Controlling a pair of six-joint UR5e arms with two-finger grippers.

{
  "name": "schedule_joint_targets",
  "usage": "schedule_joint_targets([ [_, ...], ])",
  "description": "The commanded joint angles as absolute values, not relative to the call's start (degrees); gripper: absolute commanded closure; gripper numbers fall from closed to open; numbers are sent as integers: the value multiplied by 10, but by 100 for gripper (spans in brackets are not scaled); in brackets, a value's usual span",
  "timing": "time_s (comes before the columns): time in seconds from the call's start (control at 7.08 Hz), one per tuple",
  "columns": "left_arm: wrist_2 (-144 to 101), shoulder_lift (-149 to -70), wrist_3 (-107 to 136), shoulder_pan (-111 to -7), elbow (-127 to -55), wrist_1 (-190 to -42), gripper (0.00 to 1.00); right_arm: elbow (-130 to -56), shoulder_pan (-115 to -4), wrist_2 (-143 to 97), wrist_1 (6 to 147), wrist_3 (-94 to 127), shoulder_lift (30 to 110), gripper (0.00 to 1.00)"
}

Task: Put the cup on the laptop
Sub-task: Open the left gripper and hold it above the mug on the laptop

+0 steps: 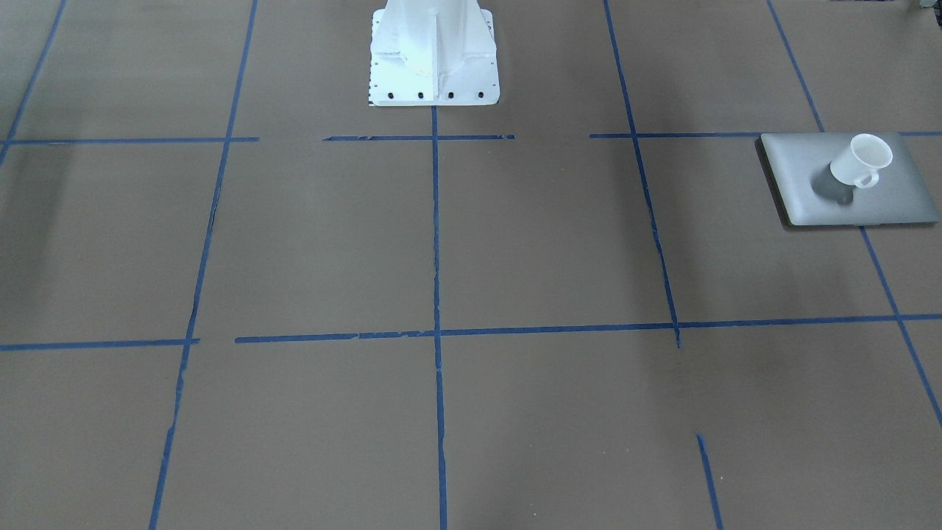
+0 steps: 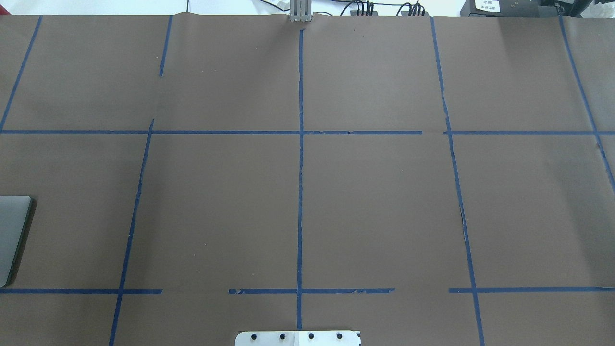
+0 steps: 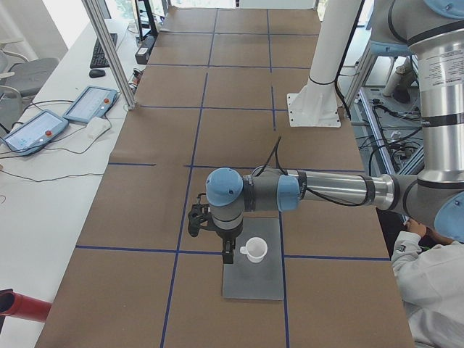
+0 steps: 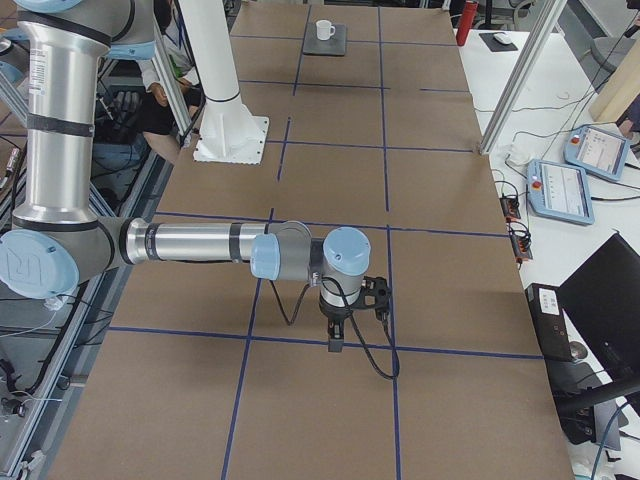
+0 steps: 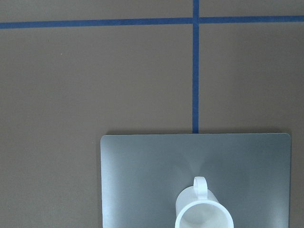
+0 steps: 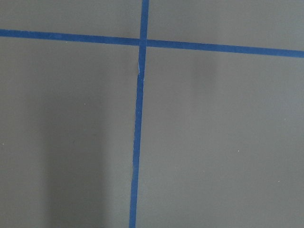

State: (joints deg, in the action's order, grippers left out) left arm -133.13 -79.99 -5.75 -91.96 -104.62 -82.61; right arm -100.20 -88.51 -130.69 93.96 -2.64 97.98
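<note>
The white cup (image 1: 861, 162) stands upright on the closed silver-grey laptop (image 1: 890, 199), handle toward the front. Both also show in the left wrist view, the cup (image 5: 204, 213) at the bottom edge on the laptop (image 5: 142, 180). In the exterior left view my left gripper (image 3: 228, 255) hangs just beside the cup (image 3: 254, 249), above the laptop's (image 3: 254, 283) edge, apart from it. I cannot tell whether it is open or shut. My right gripper (image 4: 335, 345) shows only in the exterior right view, far from the cup (image 4: 323, 29), over bare table. Its state cannot be told.
The white robot pedestal (image 1: 434, 51) stands at the middle of the table's back edge. Blue tape lines (image 1: 436, 294) grid the brown table. Teach pendants (image 3: 90, 103) lie on the side bench. A person (image 3: 435, 283) sits by the robot's base. A red object (image 3: 22, 308) lies off the table's corner.
</note>
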Motion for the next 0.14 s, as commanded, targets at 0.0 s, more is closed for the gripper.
schedule_joint_targets([
  [0.0,-1328,-818,-56,-915,-1053,-826,0,-1002,-885,-1307,940,-26,980,0],
])
